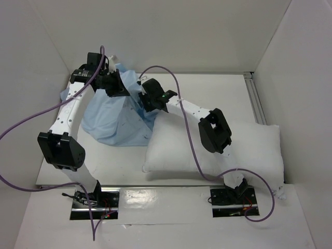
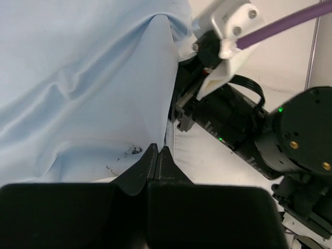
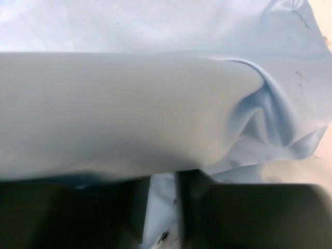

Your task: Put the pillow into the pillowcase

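Observation:
The light blue pillowcase (image 1: pixel 111 122) stands up like a tent at the back left, its peak pinched in my left gripper (image 1: pixel 115 88). In the left wrist view the jaws (image 2: pixel 157 151) are pressed together at the hem of the pillowcase (image 2: pixel 78 78). The white pillow (image 1: pixel 223 150) lies flat on the right half of the table. My right gripper (image 1: pixel 148 101) is at the pillow's far left corner, against the pillowcase. In the right wrist view its jaws (image 3: pixel 165 179) stand apart with blue pillowcase cloth (image 3: pixel 163 207) between them, and a blurred pale fold (image 3: pixel 129 109) covers the fingertips.
White walls close in the table on the left, back and right. An aluminium rail (image 1: pixel 257 98) runs along the right wall. Purple cables (image 1: pixel 187 135) loop over both arms. The right arm's wrist (image 2: pixel 244 129) hangs close beside the left gripper.

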Controlling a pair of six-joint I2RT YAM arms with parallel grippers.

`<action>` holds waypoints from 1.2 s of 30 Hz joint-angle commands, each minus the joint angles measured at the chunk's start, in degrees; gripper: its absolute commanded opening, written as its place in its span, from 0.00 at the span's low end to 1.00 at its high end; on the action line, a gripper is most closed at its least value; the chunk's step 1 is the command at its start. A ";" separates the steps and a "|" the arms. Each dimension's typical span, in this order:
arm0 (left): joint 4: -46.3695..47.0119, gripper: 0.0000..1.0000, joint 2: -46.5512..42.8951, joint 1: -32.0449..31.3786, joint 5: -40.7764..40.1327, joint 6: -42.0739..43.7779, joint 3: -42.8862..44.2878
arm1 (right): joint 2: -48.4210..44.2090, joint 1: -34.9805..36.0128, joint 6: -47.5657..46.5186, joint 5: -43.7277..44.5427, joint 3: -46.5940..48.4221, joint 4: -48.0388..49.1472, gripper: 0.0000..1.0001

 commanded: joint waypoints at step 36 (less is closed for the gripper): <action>2.77 0.00 -5.77 -10.04 1.64 3.37 -13.36 | -10.69 -17.37 7.16 10.63 -9.10 15.91 0.00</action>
